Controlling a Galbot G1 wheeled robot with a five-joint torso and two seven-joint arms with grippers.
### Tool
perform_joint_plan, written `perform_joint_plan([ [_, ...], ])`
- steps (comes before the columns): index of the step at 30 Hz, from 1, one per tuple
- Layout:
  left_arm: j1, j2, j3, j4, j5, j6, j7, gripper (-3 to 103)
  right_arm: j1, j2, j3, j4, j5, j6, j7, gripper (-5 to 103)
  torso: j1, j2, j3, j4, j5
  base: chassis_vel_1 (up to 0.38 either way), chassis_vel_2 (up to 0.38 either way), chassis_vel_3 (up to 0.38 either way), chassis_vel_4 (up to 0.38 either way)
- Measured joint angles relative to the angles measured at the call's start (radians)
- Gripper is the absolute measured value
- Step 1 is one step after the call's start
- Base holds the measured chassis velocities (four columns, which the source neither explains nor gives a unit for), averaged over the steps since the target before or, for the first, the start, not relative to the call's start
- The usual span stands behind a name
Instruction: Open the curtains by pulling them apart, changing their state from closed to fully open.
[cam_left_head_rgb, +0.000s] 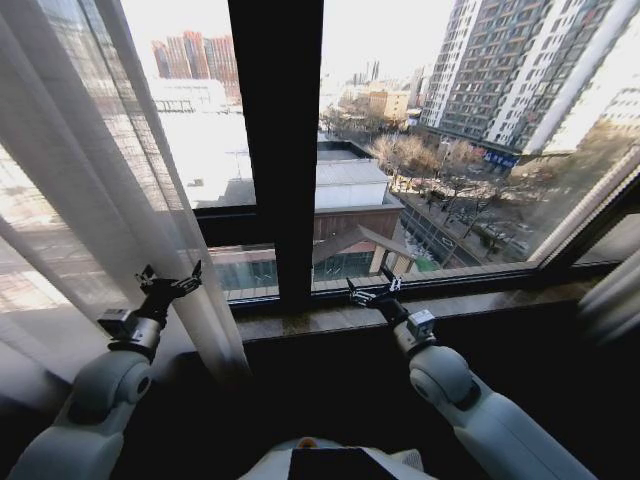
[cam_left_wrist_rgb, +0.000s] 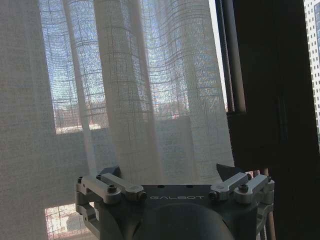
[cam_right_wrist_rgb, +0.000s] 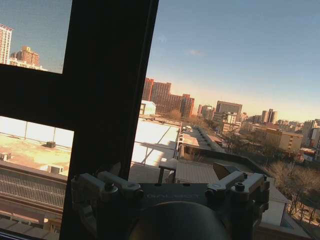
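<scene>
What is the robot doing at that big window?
It is opening the sheer white curtains. The left curtain panel is bunched at the left of the window, and the left gripper is right at its edge, fingers open, not gripping it. The right curtain panel is at the far right edge. The right gripper, also open, hangs over the window sill by the black window frame.

black window frame (cam_left_head_rgb: 275, 150) centre | stone sill (cam_left_head_rgb: 330, 320) below | city buildings (cam_left_head_rgb: 500, 70) outside
</scene>
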Motion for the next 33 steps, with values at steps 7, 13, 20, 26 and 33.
perform_joint_plan([
  [7,-0.021,0.027,0.0,0.029,-0.016,-0.009,0.082,100,-0.003,0.011,-0.002,-0.003,-0.011,0.002,0.0,100,0.0,0.0,0.0,-0.0001,0.0,0.0,0.0,0.0,0.0],
  [13,-0.029,0.034,0.011,0.03,-0.017,-0.014,0.147,100,0.0,0.014,-0.003,-0.009,-0.014,0.006,0.0,100,0.0,0.0,0.0,0.0001,0.0,0.0,0.0,0.0,0.0],
  [20,-0.06,0.04,0.035,0.057,-0.013,-0.012,0.16,100,-0.001,0.017,-0.002,-0.016,-0.014,0.011,0.0,100,0.0,0.0,0.0,0.0,0.0,0.0,0.0,0.0,0.0],
  [26,-0.107,0.049,0.061,0.096,-0.014,-0.005,0.171,100,0.012,0.023,-0.007,-0.037,-0.017,0.015,-0.001,100,0.0,0.0,0.0,0.0,0.0001,0.0,0.0,0.0,0.0],
  [33,-0.157,0.048,0.107,0.126,-0.013,-0.002,0.161,100,0.017,0.021,-0.009,-0.046,-0.017,0.015,-0.002,100,0.0,0.0,0.0,-0.0001,0.0001,0.0,0.0,0.0,0.0],
])
